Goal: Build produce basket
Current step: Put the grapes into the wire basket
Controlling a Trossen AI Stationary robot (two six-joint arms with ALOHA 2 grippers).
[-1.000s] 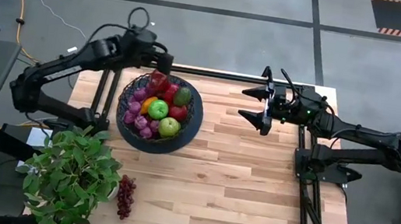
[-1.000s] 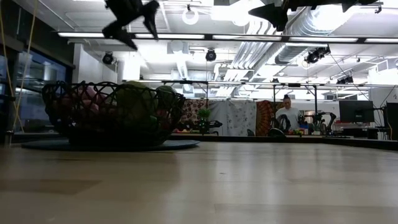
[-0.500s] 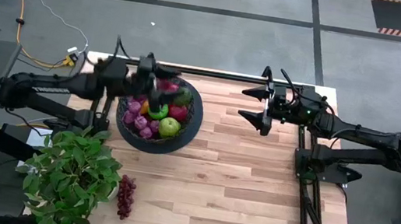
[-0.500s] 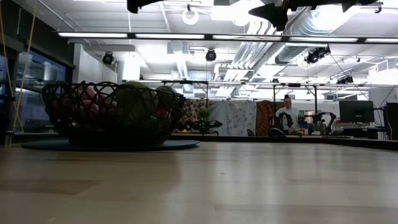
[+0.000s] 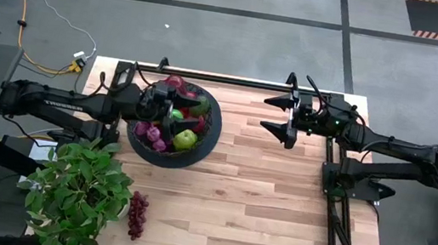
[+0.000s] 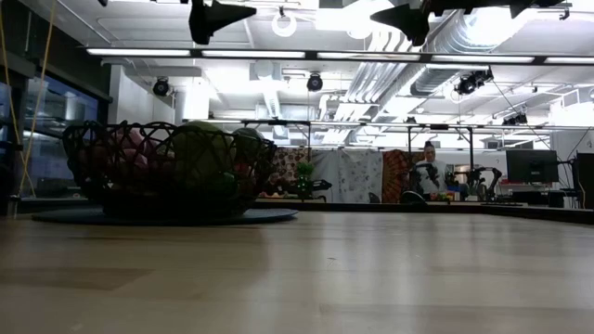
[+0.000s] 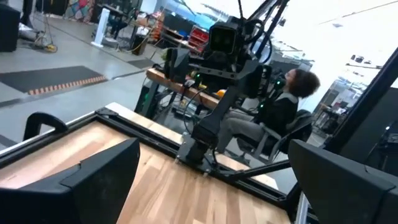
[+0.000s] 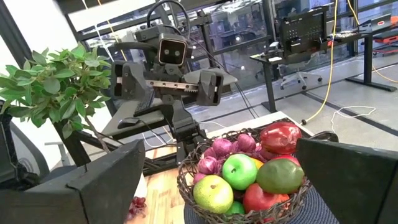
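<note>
The basket (image 5: 170, 152), a black wire bowl on a dark round mat (image 6: 264, 216), stands at the table's far left, filled with produce: green apples (image 8: 239, 171), purple onions (image 8: 222, 151), red fruits (image 8: 280, 137). My left gripper (image 5: 201, 112) hovers open and level above the basket, pointing toward the table's right edge, with nothing between its fingers (image 7: 93, 174). My right gripper (image 5: 266, 115) waits open at the far right, facing the basket. A dark red grape bunch (image 5: 137, 214) lies on the table near the front left.
A leafy potted plant (image 5: 76, 193) fills the near left corner beside the loose grapes. Bare wood (image 5: 259, 205) stretches between basket and right arm. A person (image 7: 283, 106) sits beyond the table's right side, behind the right arm's frame (image 7: 230, 56).
My left gripper has swung from the basket's far rim toward the near and right edges, out over the fruit. It has tipped up from pointing down to level and stayed open. My right arm and the produce have kept still.
</note>
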